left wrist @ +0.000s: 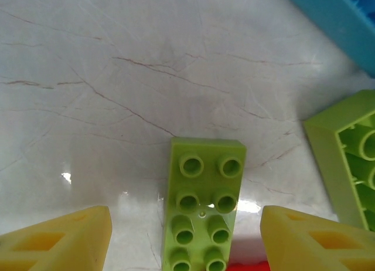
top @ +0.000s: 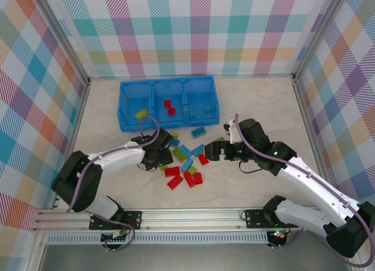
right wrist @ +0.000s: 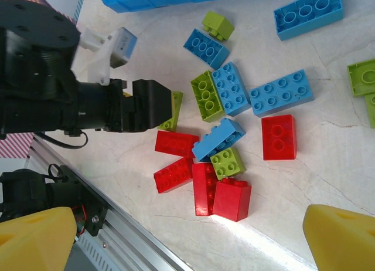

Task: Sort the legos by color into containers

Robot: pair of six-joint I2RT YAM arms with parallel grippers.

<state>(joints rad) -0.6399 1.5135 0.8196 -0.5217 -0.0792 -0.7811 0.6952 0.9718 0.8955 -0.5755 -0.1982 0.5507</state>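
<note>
The left claw point(left wrist: 184, 241) was spread either side of a lime green studded plastic brick point(left wrist: 205, 212) lying flat on the marbled bench point(left wrist: 117, 77). The right claw point(right wrist: 187, 236) hung spread and empty over scattered red, blue and green bricks point(right wrist: 234, 153), near the translucent blue tray point(top: 167, 80).

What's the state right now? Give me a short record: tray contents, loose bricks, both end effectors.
Tray: left section one green brick; middle section two red bricks; right section blue bricks
Loose pile: red, green and blue, in front of the tray
Left end effector: open, astride a long green brick, studs up, fingers clear of it
Right end effector: open, over the pile, holding nothing
</note>
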